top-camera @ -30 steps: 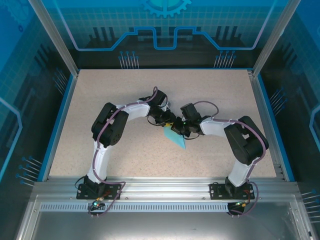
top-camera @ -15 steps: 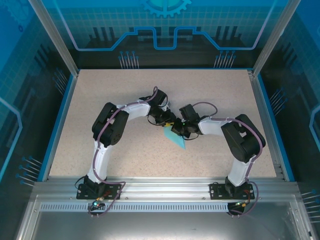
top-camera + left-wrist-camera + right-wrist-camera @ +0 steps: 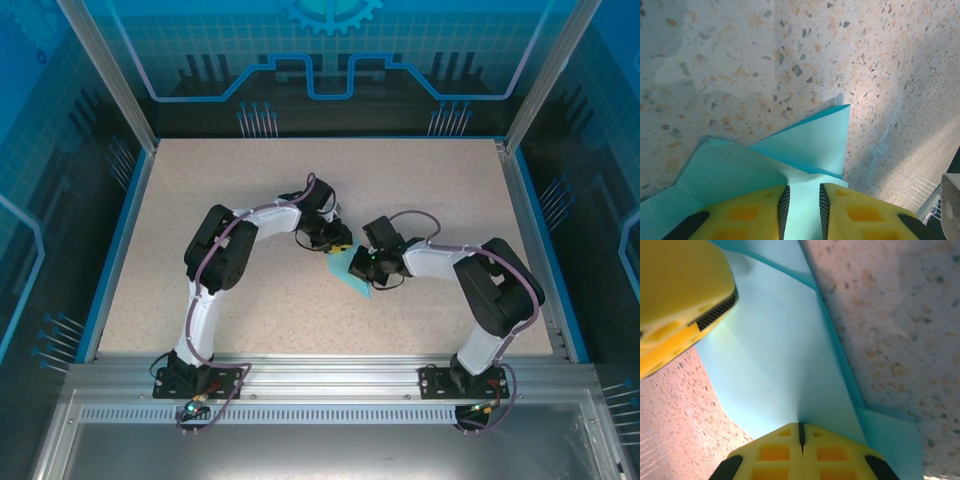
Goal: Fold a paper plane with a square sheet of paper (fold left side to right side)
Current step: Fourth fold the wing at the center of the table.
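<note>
The speckled beige counter [image 3: 200, 200] carries the two arms, which bend inward and meet over the light-blue paper [image 3: 352, 280]. The paper lies near the middle of the counter, a little right of centre, as a narrow creased shape with one point toward the near edge. The right pincer [image 3: 801, 426] is closed tight on the paper, with creases fanning out from the pinch, while the left pincer [image 3: 802, 192] holds its yellow jaws a narrow gap apart just over the paper, beside a sharp-cornered folded flap lying flat, and has hold of nothing that can be made out.
</note>
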You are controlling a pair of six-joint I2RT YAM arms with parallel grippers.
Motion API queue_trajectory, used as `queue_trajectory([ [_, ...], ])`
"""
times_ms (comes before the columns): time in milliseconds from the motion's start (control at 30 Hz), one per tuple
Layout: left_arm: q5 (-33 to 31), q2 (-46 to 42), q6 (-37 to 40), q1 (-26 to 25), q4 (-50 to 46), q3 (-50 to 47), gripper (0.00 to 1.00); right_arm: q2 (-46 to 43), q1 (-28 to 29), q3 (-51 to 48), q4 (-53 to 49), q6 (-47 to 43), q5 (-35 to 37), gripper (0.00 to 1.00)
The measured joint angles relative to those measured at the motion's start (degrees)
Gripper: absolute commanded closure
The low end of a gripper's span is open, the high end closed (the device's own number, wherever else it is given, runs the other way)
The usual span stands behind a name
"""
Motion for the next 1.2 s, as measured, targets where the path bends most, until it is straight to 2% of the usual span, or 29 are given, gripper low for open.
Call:
queue_trajectory([
  [833,-0.02,0.31,-0.02,0.11,-0.9,0.63,0.72,-13.29,-0.13,-14.53,1.62,1.36,0.17,1.0],
  [1200,0.02,0.33,-0.44,0.11,-0.85,0.74,0.69,-19.65,-0.13,-17.07,-6.84,0.17,0.37,0.98],
])
